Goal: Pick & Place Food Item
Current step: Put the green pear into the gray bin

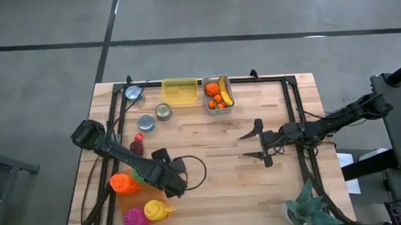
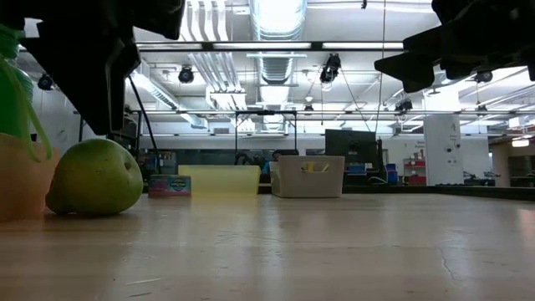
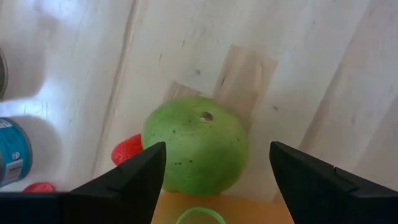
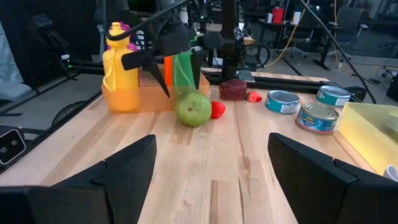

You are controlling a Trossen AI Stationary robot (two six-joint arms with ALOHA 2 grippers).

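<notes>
A green round fruit (image 3: 196, 152) rests on the wooden table (image 1: 217, 179) at its near left. It also shows in the low view (image 2: 96, 177) and the right wrist view (image 4: 193, 109). In the high view the fruit is hidden under my left arm. My left gripper (image 3: 217, 146) is open and points down just above the fruit, one finger on either side, not touching it. The left gripper also shows in the right wrist view (image 4: 177, 74). My right gripper (image 1: 247, 145) is open and empty over the table's right half.
An orange bottle (image 1: 123, 184), a yellow bottle (image 1: 157, 209) and a pink bottle (image 1: 134, 218) stand close by the fruit. A red strawberry (image 3: 127, 149) lies beside it. Cans (image 1: 147, 123), a yellow box (image 1: 179, 92) and a bin of fruit (image 1: 218, 93) stand at the far edge.
</notes>
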